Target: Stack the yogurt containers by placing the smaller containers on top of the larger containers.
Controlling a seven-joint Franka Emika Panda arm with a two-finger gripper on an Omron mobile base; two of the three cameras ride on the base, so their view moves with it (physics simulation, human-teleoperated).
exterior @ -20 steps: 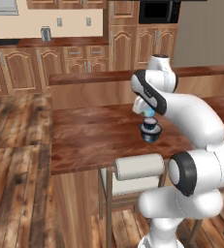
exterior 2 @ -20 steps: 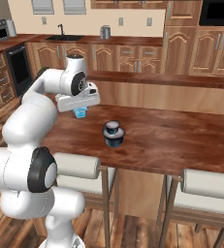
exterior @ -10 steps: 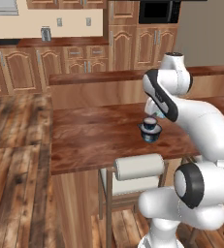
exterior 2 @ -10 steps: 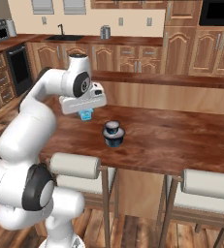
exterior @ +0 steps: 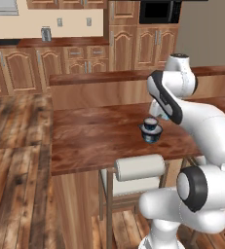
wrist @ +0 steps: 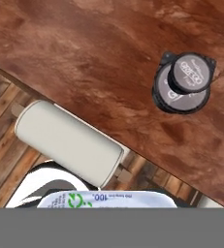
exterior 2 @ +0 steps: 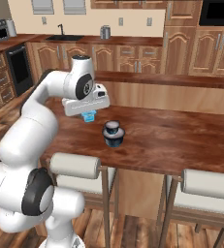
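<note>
Above the near edge of the bench (exterior 2: pixel 181 135), the hand (exterior 2: pixel 88 115) is hanging in the air and gripping the tiny pale-blue cup (exterior 2: pixel 89 116), whose blue body is showing just under the white hand housing. From the hand view, that cup's white printed lid (wrist: pixel 106 199) is lying at the bottom of the picture, close against the hand.

Off to one side of the hand, the narrower dark-blue cup (exterior 2: pixel 113 128) is already sitting on the wide dark-blue tub (exterior 2: pixel 114 139), the pair standing upright on the bench. In the hand view the two grey tops are showing slightly off-centre from one another, cup (wrist: pixel 188 72) over tub (wrist: pixel 181 97).

Step in hand, by judgement: carrying the tiny cup across to crown the stack. To do it well, the hand should be travelling level and high enough to clear the stack, centring over the upper lid before coming down, and letting go only when the cup is resting flat; the top lid is small, so a sideways error would likely tip the cup off or nudge the stack.

Against the earlier frames, the hand is standing nearer the stack, having moved towards it along the bench with the cup held throughout; the stack itself is unchanged. A padded stool (wrist: pixel 67 143) is standing below the bench edge.
</note>
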